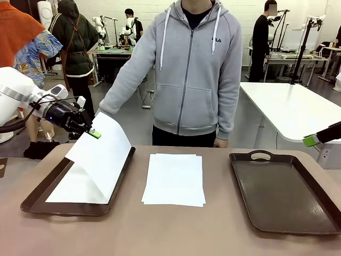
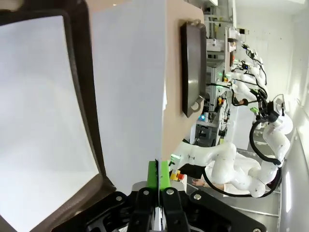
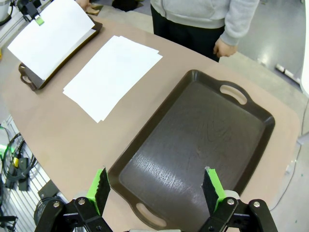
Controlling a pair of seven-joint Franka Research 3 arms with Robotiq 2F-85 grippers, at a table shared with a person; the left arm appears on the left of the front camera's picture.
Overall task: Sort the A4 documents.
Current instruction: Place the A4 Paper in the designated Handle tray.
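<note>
Left claw [image 1: 94,133] is pressed together on the left long edge of one white sheet [image 1: 104,152], pinching it over the 10 o'clock part of the table [image 1: 160,229]. The sheet slopes away from the claw toward 5 o'clock, and its low edge rests on a flat sheet [image 1: 72,189] already in the left tray [image 1: 34,201]. Its long axis runs roughly 12 to 6, in line with the tray, so I judge that letting go would lay it inside the rim. At the table's middle lies the stack of A4 documents [image 1: 175,178], long axis also 12 to 6, about 4 o'clock from the left claw and 8 o'clock from the right one. Next comes the right tray [image 1: 261,156], bare. Right claw [image 3: 155,188] hangs spread wide over that tray's near end, holding nothing. The left claw is nearer the stack but occupied, so the free right one looks as likely for the next sheet.
</note>
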